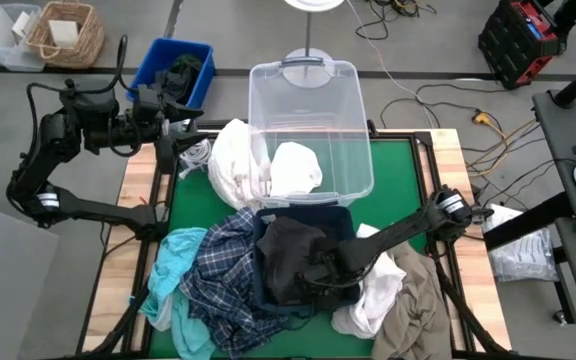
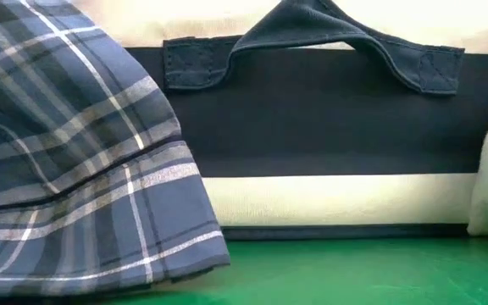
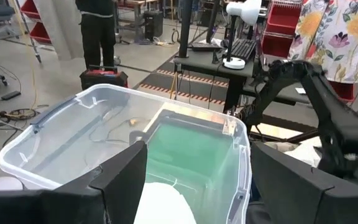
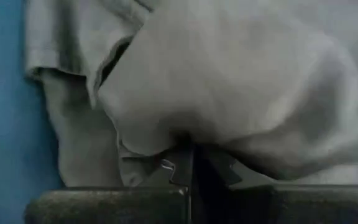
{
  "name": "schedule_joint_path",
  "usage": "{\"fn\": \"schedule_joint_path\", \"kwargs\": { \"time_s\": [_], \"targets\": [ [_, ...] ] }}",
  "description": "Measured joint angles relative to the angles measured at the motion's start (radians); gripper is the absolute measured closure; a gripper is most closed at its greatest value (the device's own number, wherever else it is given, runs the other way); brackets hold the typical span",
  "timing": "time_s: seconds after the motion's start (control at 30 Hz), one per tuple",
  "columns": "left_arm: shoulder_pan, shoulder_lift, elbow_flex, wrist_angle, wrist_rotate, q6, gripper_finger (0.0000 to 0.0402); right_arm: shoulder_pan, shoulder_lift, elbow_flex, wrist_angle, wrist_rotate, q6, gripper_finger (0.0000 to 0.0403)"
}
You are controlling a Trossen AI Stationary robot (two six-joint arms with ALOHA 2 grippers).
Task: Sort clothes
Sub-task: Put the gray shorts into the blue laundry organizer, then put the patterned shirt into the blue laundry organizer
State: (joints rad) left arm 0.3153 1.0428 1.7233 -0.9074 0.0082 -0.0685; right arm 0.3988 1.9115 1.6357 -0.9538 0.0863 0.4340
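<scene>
A pile of clothes covers the near half of the green table: a black garment (image 1: 290,255) on the navy fabric box (image 1: 308,214), a navy-and-white plaid one (image 1: 218,275), a teal one (image 1: 173,262), a white one (image 1: 373,292) and a khaki one (image 1: 415,312). Another white garment (image 1: 230,160) hangs over the wall of the clear plastic bin (image 1: 313,100), and one more (image 1: 295,168) lies inside. My right gripper (image 1: 318,270) is shut on the black garment. My left gripper (image 3: 194,186) stands open at the table's far left, facing the bin. My right gripper pinches a bulging fold of the black garment (image 4: 166,134) between its two shut fingers (image 4: 180,168). It comes in slanting down from the table's right side. The rest of the garment lies heaped on the navy box.
A blue crate (image 1: 173,70) with dark items and a wicker basket (image 1: 65,32) stand on the floor beyond the far left corner. The navy-and-cream box (image 2: 312,144) fills the low view, with the plaid cloth (image 2: 74,152) in front. A person (image 3: 98,31) stands in the room behind.
</scene>
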Motion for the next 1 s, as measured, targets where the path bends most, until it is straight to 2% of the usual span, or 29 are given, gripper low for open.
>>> {"fn": "schedule_joint_path", "kwargs": {
  "time_s": [0.53, 0.77, 1.0],
  "targets": [
    [-0.001, -0.019, -0.003, -0.061, 0.005, -0.058, 0.0139, 0.0, -0.158, 0.134, -0.149, 0.081, 0.0, 0.039],
    [-0.013, -0.032, -0.085, -0.061, 0.037, -0.1, 0.0139, 0.0, -0.237, 0.187, -0.18, 0.173, -0.007, 0.039],
    [-0.027, -0.067, -0.153, -0.061, 0.037, -0.114, 0.0139, 0.0, -0.305, 0.224, -0.314, 0.195, 0.024, 0.039]
  ]
}}
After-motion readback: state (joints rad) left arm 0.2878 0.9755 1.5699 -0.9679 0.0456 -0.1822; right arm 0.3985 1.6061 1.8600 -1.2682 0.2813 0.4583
